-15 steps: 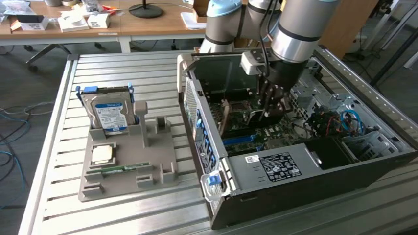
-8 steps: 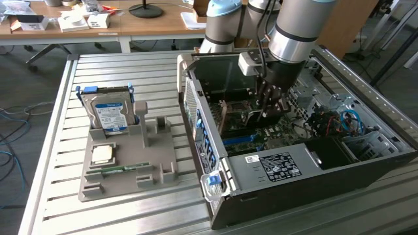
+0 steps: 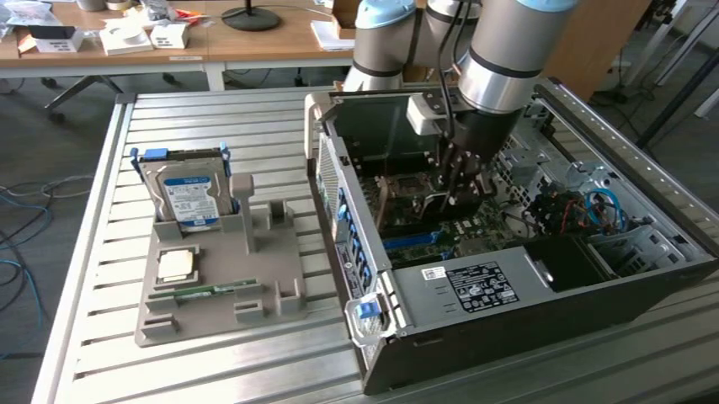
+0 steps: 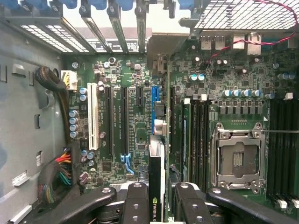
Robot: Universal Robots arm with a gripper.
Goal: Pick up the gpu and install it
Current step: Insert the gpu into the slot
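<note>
The gpu is seen edge-on in the wrist view, a thin black card with a green logo near my fingers. My gripper is shut on it, one black finger on each side. The card hangs over the motherboard, in line with the blue expansion slot, and whether it touches the slot I cannot tell. In the exterior view my gripper reaches down into the open computer case, over the motherboard.
A grey fixture tray on the exterior view's left holds a blue-labelled hard drive, a processor chip and a green memory stick. Inside the case are an empty processor socket, black slots and cable bundles.
</note>
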